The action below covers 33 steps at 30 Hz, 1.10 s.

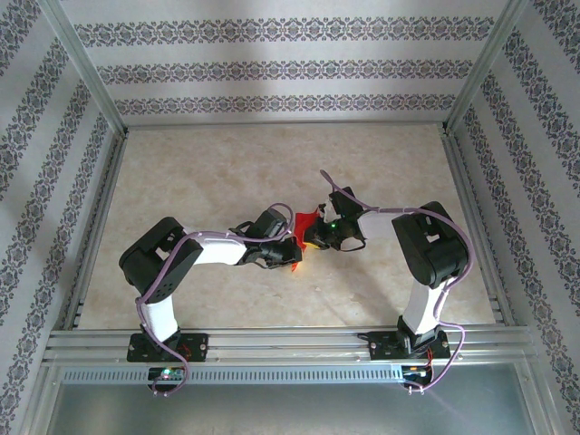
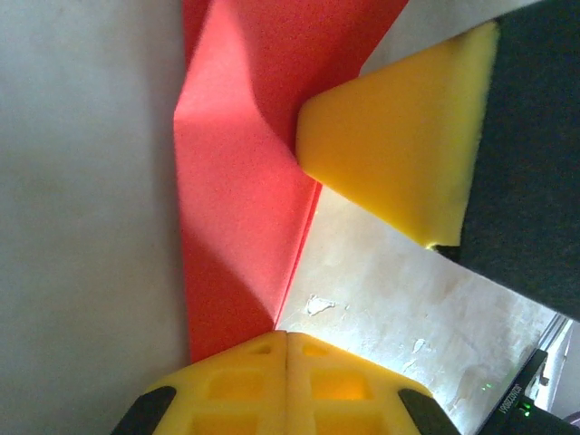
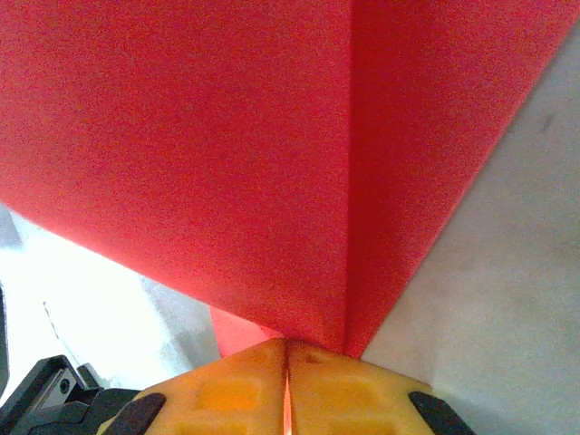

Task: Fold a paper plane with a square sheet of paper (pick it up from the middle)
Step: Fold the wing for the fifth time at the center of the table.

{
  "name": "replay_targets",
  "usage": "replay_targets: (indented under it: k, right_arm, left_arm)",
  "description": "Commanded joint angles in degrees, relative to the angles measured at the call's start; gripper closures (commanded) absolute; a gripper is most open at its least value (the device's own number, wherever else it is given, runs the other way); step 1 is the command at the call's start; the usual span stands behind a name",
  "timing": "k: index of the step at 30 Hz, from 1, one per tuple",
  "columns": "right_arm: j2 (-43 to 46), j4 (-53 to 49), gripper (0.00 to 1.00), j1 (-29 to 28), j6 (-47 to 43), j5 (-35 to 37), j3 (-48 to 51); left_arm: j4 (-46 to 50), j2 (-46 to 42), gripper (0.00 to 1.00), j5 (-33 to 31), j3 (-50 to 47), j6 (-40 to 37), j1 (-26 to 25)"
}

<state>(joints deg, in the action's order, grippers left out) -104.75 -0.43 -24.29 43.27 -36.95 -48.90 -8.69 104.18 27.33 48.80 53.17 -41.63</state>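
A thin, bright red sheet of paper [image 1: 306, 220], creased rather than flat, is held between the two arms at the centre of the overhead frame. It sits above a pale beige, marbled tabletop [image 1: 208, 181].

In the left wrist view, the left arm's yellow fingers [image 2: 236, 385] sit at the bottom centre, pressed flush together. The lower tip of the sheet of paper [image 2: 236, 208] is caught at their seam. From there the paper runs to the top edge, with a slanted fold across it. A yellow finger of the right arm [image 2: 399, 154] comes in from the upper right and lies against the paper's right side.

In the right wrist view, the right arm's yellow fingers [image 3: 227, 390] at the bottom centre are slightly open. The sheet's [image 3: 181, 154] vertical crease runs down into the thin gap between them, and red covers most of the upper frame.

Seen from overhead, the tabletop is bare around the arms. White walls with dark floral bands [image 1: 290, 72] stand along the top and sides, held in silver metal framing [image 1: 91, 72]. A ribbed metal rail [image 1: 290, 344] crosses the bottom of the frame and carries both arm bases.
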Motion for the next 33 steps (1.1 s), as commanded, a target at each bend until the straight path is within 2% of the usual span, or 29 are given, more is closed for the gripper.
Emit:
replay_targets:
  k: [1,9,23,33]
  right_arm:
    - [2.18,-0.74,0.88,-0.83,-0.77,2.37,1.66]
    - [7.73,-1.62,0.87,-1.52,-1.44,1.49,1.53]
    - [2.30,-3.89,0.88,-3.74,-0.17,3.95,-0.49]
    - [-0.74,-9.25,0.90,-3.57,-1.09,9.28,-1.10]
  left_arm:
    - [5.61,0.57,0.96,-1.05,0.57,-1.86,-1.09]
    - [5.74,1.00,0.97,-1.19,0.37,-2.05,-1.09]
    - [5.03,1.20,0.98,-1.27,-0.20,-2.32,-1.09]
    - [6.02,-2.17,0.97,-0.94,0.41,-2.41,-1.09]
